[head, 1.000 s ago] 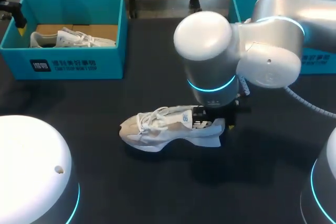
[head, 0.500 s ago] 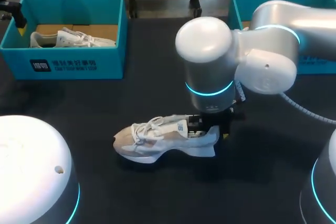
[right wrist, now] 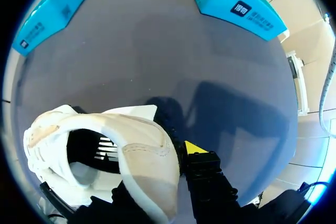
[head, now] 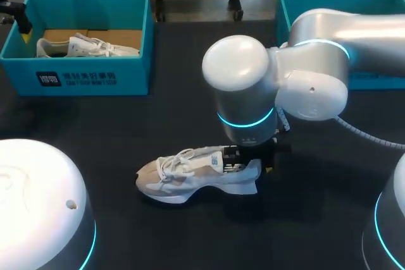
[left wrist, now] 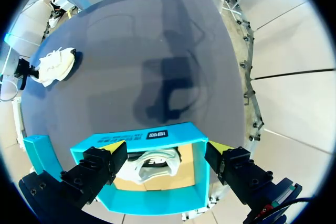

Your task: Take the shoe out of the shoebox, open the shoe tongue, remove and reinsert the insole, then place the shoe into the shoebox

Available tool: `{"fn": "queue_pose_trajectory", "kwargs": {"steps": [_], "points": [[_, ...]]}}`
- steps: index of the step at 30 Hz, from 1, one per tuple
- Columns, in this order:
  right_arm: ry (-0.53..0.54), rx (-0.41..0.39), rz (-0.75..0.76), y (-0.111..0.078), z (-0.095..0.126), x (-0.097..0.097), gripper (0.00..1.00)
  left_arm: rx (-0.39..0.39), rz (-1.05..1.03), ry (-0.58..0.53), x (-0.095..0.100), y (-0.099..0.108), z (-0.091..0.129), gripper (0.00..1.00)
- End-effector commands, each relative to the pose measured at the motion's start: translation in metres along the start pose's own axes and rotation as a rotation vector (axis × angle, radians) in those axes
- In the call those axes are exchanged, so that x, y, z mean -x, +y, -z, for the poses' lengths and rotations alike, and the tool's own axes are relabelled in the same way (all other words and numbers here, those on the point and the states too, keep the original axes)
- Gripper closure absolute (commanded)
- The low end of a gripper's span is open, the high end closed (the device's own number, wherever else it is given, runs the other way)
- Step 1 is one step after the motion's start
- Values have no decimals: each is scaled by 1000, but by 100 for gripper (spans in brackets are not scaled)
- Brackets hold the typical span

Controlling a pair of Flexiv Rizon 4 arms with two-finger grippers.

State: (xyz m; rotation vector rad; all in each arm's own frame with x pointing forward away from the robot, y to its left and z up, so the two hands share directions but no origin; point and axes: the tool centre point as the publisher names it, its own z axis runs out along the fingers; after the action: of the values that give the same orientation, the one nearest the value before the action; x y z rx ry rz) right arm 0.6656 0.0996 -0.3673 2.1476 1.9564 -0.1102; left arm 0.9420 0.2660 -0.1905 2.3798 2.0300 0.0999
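Left gripper (left wrist: 168, 153): fingers wide, empty, well beyond the shoe's (head: 190, 172) toe. The shoe lies on the table (head: 190, 80), long axis toe-left, heel-right. Right gripper (right wrist: 152, 153): clamped on the shoe's heel collar, so the right arm is nearer.

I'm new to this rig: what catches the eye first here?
The right gripper clamps the heel of a white sneaker at mid-table. At the far left, a teal shoebox holds a second sneaker.
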Motion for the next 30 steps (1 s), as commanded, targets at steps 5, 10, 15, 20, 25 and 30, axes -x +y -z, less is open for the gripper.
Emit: {"fn": "queue_pose_trajectory", "kwargs": {"steps": [5,10,15,20,25,30], "points": [[-1,-2,-14,7,-13,-2,100,3,-1,4,0,-2,0,0],[-7,-3,-8,10,-20,-1,100,3,-1,4,0,-2,0,0],[23,-10,5,11,-26,1,100,3,-1,4,0,-2,0,0],[31,-19,15,11,-30,-3,93,3,-1,4,0,-2,0,0],[36,-24,18,12,-30,-4,56,3,-1,4,0,-2,0,0],[39,-45,0,12,-28,-4,0,3,-1,4,0,-2,0,0]]}}
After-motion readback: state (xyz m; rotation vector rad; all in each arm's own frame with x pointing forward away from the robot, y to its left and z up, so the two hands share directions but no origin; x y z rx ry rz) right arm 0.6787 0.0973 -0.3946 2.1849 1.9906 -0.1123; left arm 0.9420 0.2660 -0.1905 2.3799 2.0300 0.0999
